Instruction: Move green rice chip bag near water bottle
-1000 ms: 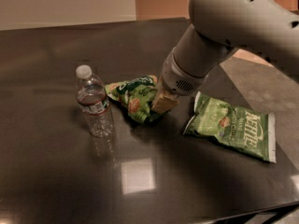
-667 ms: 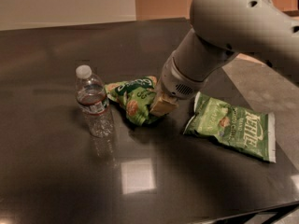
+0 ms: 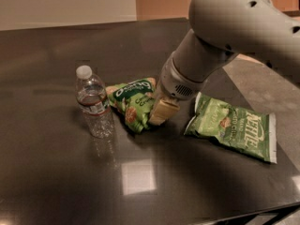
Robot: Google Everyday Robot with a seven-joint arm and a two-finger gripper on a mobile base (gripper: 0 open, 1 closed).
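Observation:
The green rice chip bag (image 3: 132,101) lies crumpled on the dark table, bright green with a dark band and white lettering. The water bottle (image 3: 94,102) stands upright just left of it, clear with a white cap, almost touching the bag. My gripper (image 3: 161,112) is low at the bag's right edge, touching it, with the thick grey arm (image 3: 220,36) rising up and to the right. The arm hides the bag's far right side.
A larger, paler green chip bag (image 3: 233,127) with big white lettering lies flat to the right of the gripper. The table's front edge (image 3: 253,212) runs along the bottom right. A lighter floor area (image 3: 267,83) shows beyond the table at right.
The arm has shifted only slightly. The green rice chip bag has turned and settled slightly toward the front, and the water bottle stays where it was.

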